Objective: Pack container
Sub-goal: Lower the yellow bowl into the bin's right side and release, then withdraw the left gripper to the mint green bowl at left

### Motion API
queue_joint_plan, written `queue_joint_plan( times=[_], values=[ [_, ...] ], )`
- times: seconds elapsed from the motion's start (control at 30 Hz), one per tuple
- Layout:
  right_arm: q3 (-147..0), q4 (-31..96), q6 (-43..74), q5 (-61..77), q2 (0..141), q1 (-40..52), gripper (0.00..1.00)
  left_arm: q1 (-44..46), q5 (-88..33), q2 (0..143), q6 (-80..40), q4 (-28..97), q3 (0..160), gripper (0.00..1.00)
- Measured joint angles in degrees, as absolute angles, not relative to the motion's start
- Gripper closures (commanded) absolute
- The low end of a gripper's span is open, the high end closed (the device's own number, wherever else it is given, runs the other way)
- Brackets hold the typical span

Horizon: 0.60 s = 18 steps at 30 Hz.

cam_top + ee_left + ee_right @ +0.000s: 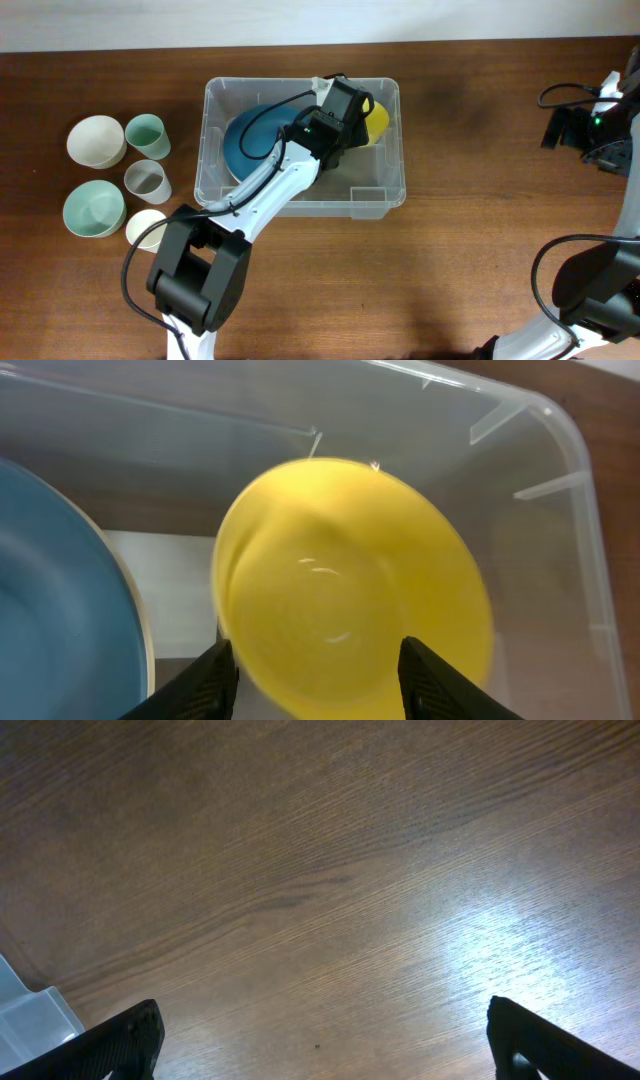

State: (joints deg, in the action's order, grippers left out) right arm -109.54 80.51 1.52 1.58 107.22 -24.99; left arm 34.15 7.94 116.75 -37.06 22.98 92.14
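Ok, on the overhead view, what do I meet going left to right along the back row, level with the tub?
white bowl → mint cup → left wall of the clear container → blue plate inside it → yellow bowl at its right end → bare table → right arm

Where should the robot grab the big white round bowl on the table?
By its thin rim, from straight above, one finger inside and one outside. The big white round bowl stands mouth-up and looks too wide to span. Pick the edge farthest from the mint green cup, which sits close beside it.
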Motion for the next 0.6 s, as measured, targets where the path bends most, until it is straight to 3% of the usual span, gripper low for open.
queue_joint_plan(
  times=[0.33, 0.5, 0.6],
  values=[
    [-109.5, 80.5, 1.5, 1.6, 107.2, -25.0, 0.01, 34.2, 8.2, 116.7, -36.4, 24.0, 92.1, 0.45],
    [-109.5, 80.5, 1.5, 1.6, 107.2, -25.0, 0.01, 34.2, 8.5, 116.8, -33.7, 26.0, 93.5, 0.31],
    [-109.5, 80.5, 1.5, 1.6, 107.2, -25.0, 0.01, 34.0, 8.9, 116.8, -30.4, 32.3, 99.1, 0.28]
  ],
)
